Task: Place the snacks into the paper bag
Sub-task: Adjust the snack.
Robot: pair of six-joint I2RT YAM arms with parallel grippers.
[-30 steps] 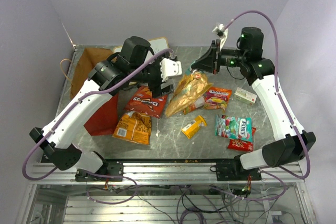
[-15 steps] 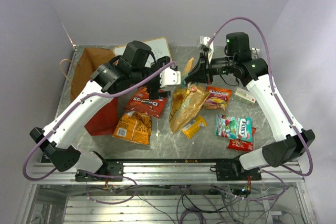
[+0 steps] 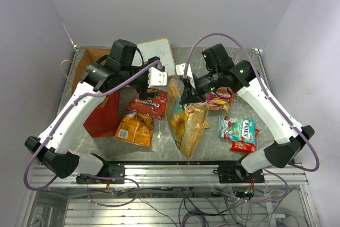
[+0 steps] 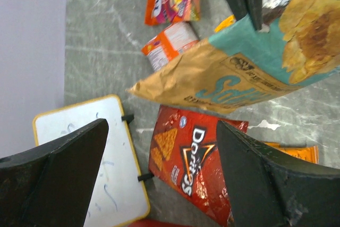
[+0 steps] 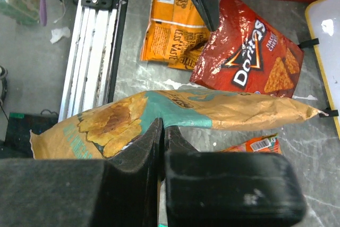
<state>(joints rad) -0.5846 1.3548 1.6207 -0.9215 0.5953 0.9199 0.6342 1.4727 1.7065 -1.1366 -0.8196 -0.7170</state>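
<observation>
- The brown chip bag (image 3: 187, 126) is held at the middle of the surface (image 3: 212, 150). It is clamped on one long edge between the right fingers (image 5: 133, 168), which are pressed together.
- In the top view its long axis is seen to run from far to near. The narrow, creased end is pointed far, toward the white framed board (image 3: 159, 50), and the wide end is pointed at the near rail. Whether the near end touches the surface cannot be told.
- The left fingers (image 4: 64, 174) are spread wide apart with nothing between them. They are hung above the Doritos bag (image 3: 150, 102), just left of the held bag's far end.
- The Doritos bag is laid flat just left of the held bag. The orange chip bag (image 3: 134, 128) is laid on its near side, touching it.
- The paper bag (image 3: 102, 118) is found at the left edge of the surface. Its red outside is turned near, its brown inside is shown at the far end, and a thin handle loop is seen on its left.
- The left arm is stretched across the paper bag. This arm and the two flat bags are placed between the paper bag and the held bag.
- An orange-red pack (image 3: 219, 99) is seen just right of the held bag, below the right arm.
- The teal-white candy bag (image 3: 237, 128) and a red pack (image 3: 243, 146) are laid touching at the near right, well apart from the paper bag.
</observation>
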